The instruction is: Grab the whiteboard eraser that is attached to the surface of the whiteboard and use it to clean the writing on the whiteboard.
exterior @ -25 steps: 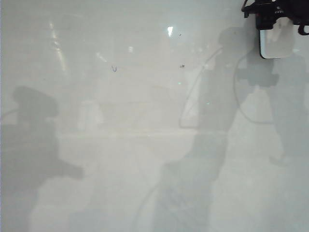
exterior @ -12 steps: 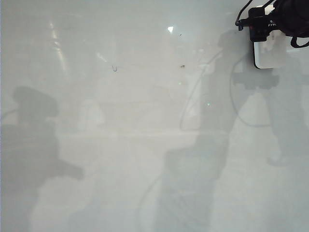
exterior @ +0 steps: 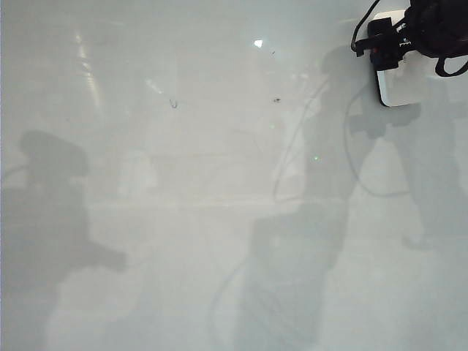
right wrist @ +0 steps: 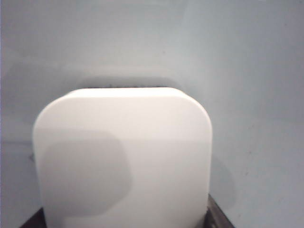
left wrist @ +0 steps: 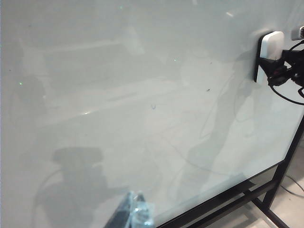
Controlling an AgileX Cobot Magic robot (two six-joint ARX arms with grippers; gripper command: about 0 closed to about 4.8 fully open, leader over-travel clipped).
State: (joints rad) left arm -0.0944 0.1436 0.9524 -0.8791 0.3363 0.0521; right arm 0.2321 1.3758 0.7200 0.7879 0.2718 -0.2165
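Observation:
The whiteboard (exterior: 219, 219) fills the exterior view. At its upper right, my right gripper (exterior: 387, 45) is shut on the white whiteboard eraser (exterior: 401, 86), which lies against the board. In the right wrist view the eraser (right wrist: 123, 156) fills the lower middle of the frame, with dark fingers (right wrist: 216, 214) at its sides. From the left wrist view the eraser (left wrist: 270, 47) sits by the board's far edge. Of the writing, one small blue mark (exterior: 173, 103) (left wrist: 153, 107) shows left of centre. My left gripper (left wrist: 135, 209) hangs shut and empty, off the board and far from the eraser.
A tiny dark speck (exterior: 276, 99) sits between the blue mark and the eraser. Arm shadows and cable reflections cross the glossy board. The board's black metal frame (left wrist: 247, 190) and its edge show in the left wrist view.
My right gripper has slid the eraser a little to the left across the board and turned slightly. The left arm has not moved.

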